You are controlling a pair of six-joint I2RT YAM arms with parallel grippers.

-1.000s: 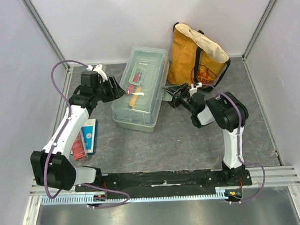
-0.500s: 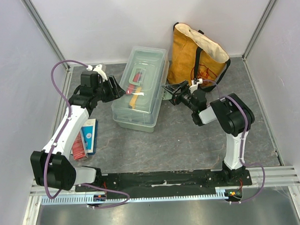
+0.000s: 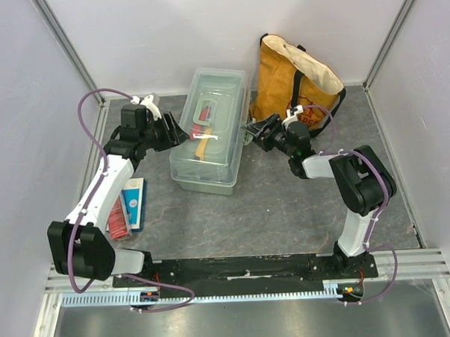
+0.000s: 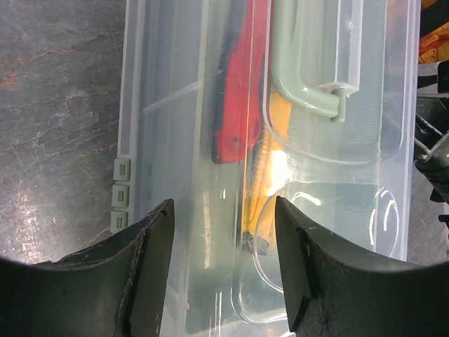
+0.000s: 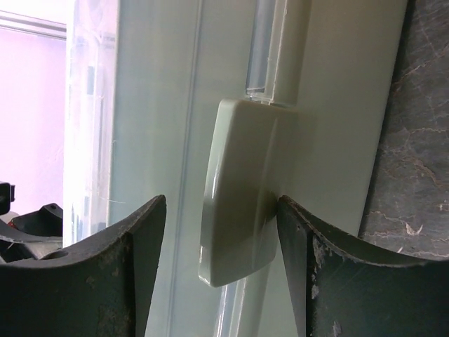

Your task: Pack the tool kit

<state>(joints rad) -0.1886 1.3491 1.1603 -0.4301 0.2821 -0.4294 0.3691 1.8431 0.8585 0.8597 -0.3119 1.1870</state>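
Right gripper: jaws apart, straddling the sage-green latch on the right wall of the tool kit, not clamped. Left gripper: jaws spread, empty, over the left edge of the clear lid. The kit sits on the table, lid down, long axis near-to-far, far end angled slightly right. Print on the tote bag is unreadable.

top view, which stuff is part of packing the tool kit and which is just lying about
For the job: toolbox, its latch, red-handled tool and yellow-handled tool inside.
Lying about: tote bag, red and blue packets.
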